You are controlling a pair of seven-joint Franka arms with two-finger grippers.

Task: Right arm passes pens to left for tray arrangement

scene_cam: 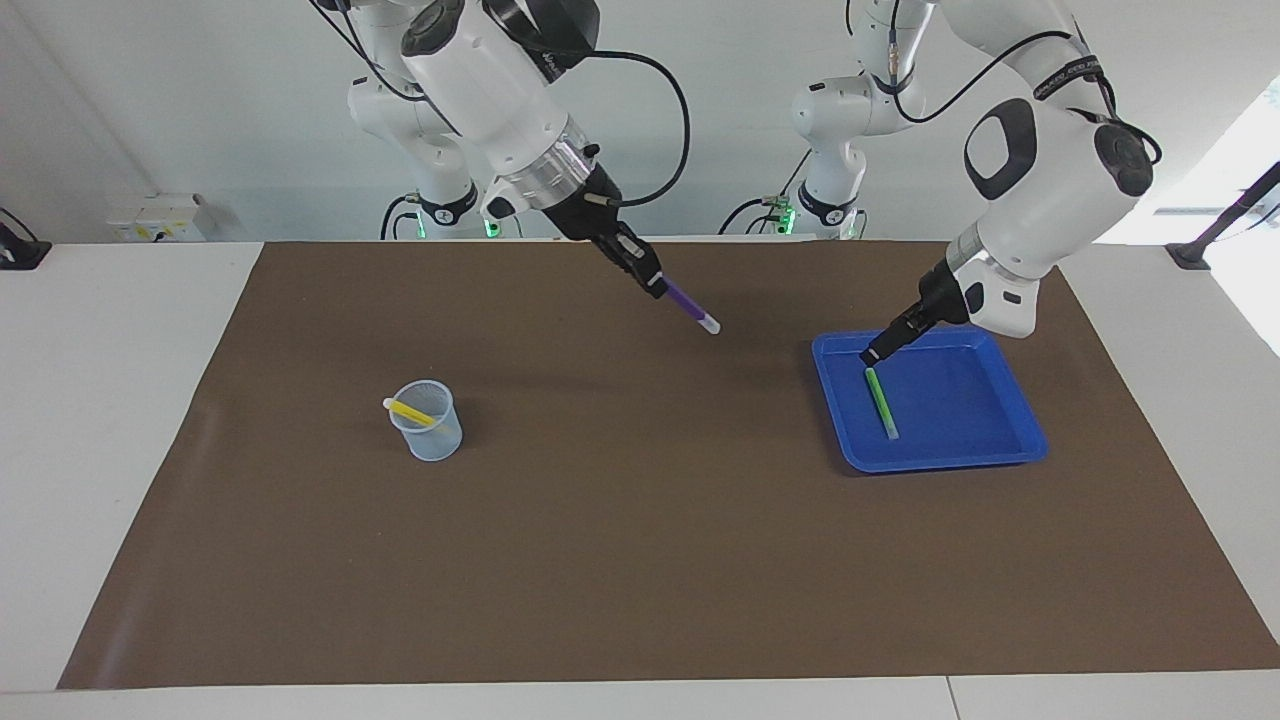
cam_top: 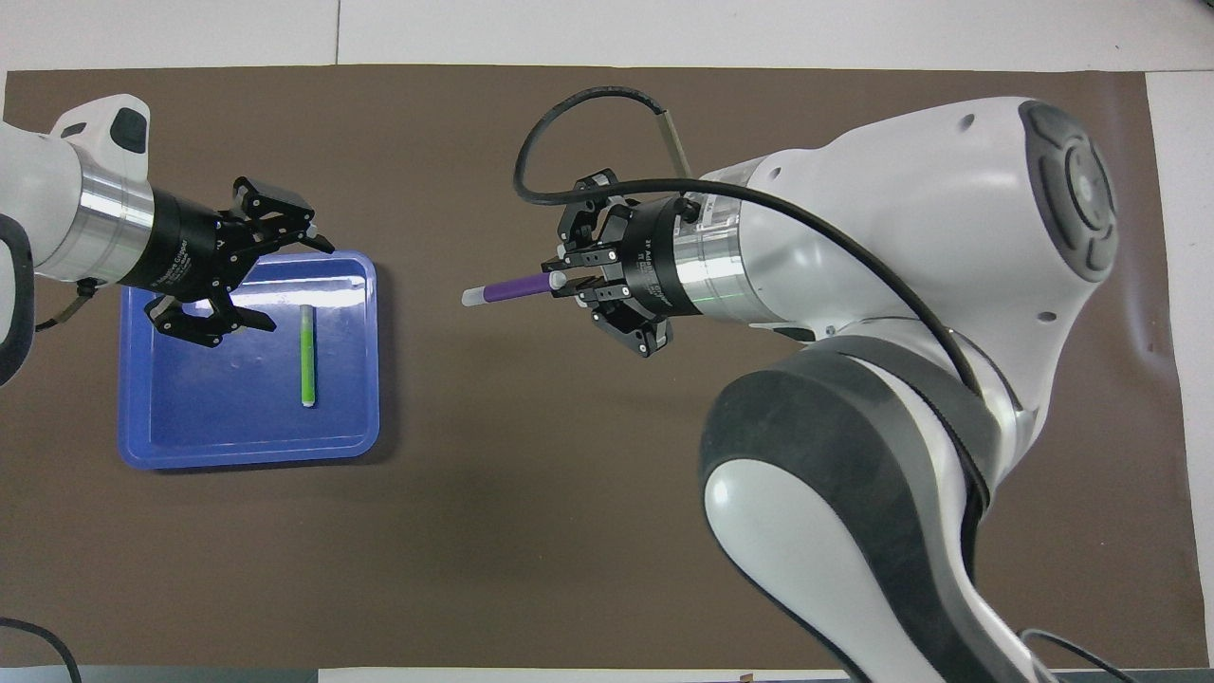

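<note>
The right pincer [scene_cam: 655, 283] is clamped on the purple pen [scene_cam: 692, 307]; the left pincer [scene_cam: 872, 355], spread apart, hangs high above the green pen [scene_cam: 881, 402] in the tray [scene_cam: 1015, 440].

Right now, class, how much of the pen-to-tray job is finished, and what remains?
Done: the green pen lies in the blue tray, with the open left gripper over the tray. In hand: the right gripper is shut on the purple pen, held above the mat between cup and tray. Left: the yellow pen sits in the cup.
</note>
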